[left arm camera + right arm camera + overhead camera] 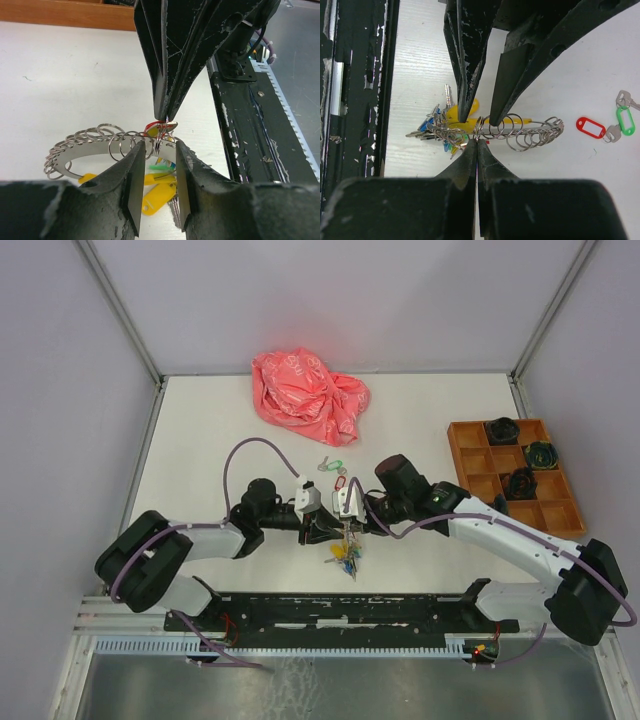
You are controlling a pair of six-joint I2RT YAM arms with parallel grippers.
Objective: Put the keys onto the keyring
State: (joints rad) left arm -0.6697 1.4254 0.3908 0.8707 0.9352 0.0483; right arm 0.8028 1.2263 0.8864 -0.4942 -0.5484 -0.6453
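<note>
1. The right jaws are seen pressed together, pinching a held key [161, 128] by its small split ring. A red tag is partly visible behind it. The key is poised directly over the keyring [95, 151]; contact with the wire cannot be told.
2. The left jaws are found spread, with one tip on either side of the held key and against the keyring. Whether the wire is actually braced cannot be told.
3. Risk, as judged: if the keyring is not steadied, it could be pushed aside and the threading missed. The thin split ring could also slip from the pinch and drop among the crowded rings.
4. The loose keys [590, 127], red- and green-tagged, are shown beyond the keyring only by the right wrist and top views.
5. A pink bag [308, 390] and an orange tray [470, 435], both far from the keyring, are recorded by the top view, the bag by that view alone. Jaw detail is not resolved there.
</note>
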